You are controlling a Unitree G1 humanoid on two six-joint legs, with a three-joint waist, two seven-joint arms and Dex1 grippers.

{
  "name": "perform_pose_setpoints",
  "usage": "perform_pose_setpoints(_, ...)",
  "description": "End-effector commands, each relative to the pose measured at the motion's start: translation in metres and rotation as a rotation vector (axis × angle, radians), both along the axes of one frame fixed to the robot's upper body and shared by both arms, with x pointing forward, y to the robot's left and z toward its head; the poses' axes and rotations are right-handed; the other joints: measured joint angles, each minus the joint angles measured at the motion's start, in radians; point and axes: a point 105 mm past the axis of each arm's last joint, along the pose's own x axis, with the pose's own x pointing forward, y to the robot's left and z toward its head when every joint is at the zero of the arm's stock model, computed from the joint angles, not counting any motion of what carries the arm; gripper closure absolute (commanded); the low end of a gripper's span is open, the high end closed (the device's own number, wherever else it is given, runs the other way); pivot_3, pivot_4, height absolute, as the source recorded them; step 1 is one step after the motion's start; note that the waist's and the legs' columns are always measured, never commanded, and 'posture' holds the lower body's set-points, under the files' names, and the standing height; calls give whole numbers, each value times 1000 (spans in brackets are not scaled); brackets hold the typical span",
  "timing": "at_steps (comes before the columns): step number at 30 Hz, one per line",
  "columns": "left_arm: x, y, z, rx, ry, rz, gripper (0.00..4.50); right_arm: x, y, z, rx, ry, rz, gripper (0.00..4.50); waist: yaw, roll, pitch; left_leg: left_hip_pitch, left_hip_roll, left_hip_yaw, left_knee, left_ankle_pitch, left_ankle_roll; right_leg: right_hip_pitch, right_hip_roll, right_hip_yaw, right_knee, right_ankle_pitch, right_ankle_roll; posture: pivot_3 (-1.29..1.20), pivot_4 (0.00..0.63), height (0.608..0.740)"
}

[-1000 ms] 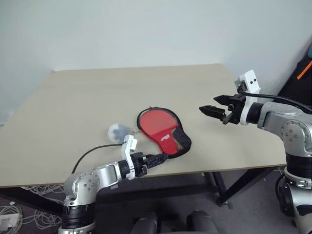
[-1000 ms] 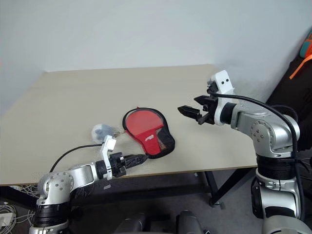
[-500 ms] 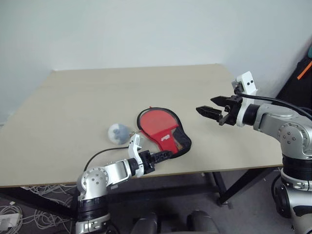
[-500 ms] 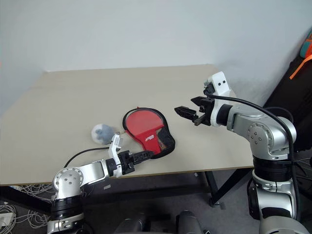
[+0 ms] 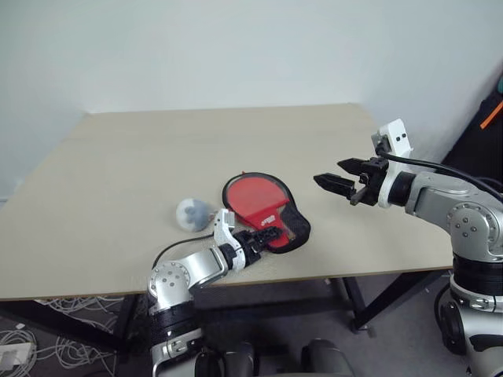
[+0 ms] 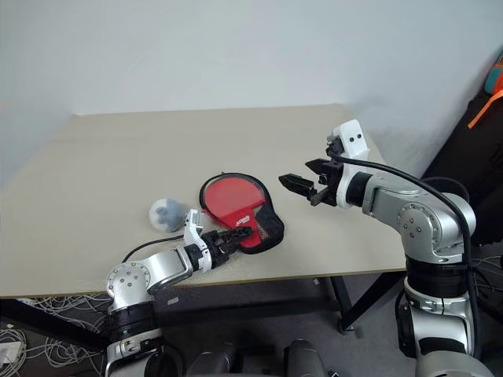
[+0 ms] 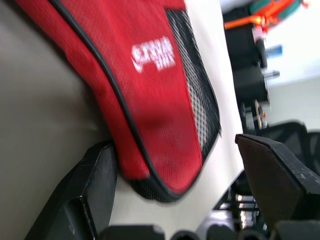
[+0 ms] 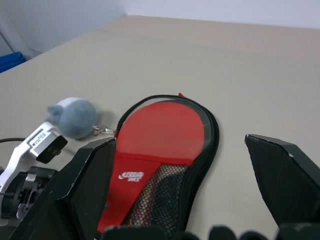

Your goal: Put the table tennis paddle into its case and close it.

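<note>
The case [image 5: 267, 210] lies flat near the table's front edge, red with a white logo, a black mesh panel and black edging. A smooth round red face [image 8: 162, 130] shows at its far end and a light shape shows through the mesh; this looks like the paddle inside, but I cannot tell for sure. My left gripper [image 5: 264, 235] is open at the case's narrow near end. One of its fingers [image 7: 95, 175] touches the case [image 7: 150, 100] and the other stands apart. My right gripper [image 6: 295, 171] hovers open above the table, to the right of the case.
A small grey-white fuzzy ball [image 5: 191, 212] on a short chain rests just left of the case. The table [image 5: 141, 149] stretches bare behind and to the left. A dark bag with an orange strap [image 5: 489, 118] stands beyond the right edge, and cables [image 5: 23, 345] lie on the floor.
My left arm has swung in toward the right and its wrist has rolled, bringing the fingers up to the case's near end. The right gripper has hardly moved. The case and ball stay put.
</note>
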Motion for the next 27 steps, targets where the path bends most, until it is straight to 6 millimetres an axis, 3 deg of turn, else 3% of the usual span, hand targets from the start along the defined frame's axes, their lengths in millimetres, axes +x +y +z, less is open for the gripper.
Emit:
perform_pose_setpoints(1,11,7,4,6,12,90,613,-2,0,17,24,-63,3,0,0,0,0,0,0,0,0,0,0,0,0,0,0,0,0,0,0,739)
perform_pose_setpoints(11,5,5,-4,34,62,71,613,-2,3,16,28,-60,9,0,-1,0,0,1,0,0,0,0,-1,0,0,0,0,0,0,0,0,739)
perform_pose_setpoints(14,1,4,-8,46,81,49,1175,-2,4,16,29,-61,11,0,-1,0,0,1,0,0,0,0,-1,0,0,0,0,0,0,0,0,739)
perform_pose_setpoints(23,-1,2,-11,52,100,22,4402,-2,10,22,49,-67,24,0,0,0,0,0,0,0,0,-1,-1,0,0,0,0,0,0,0,0,739)
perform_pose_setpoints(27,-3,1,-12,64,106,-15,4458,-1,12,22,53,-68,26,0,0,0,0,0,0,0,0,-1,-1,0,0,0,-1,0,0,0,0,739)
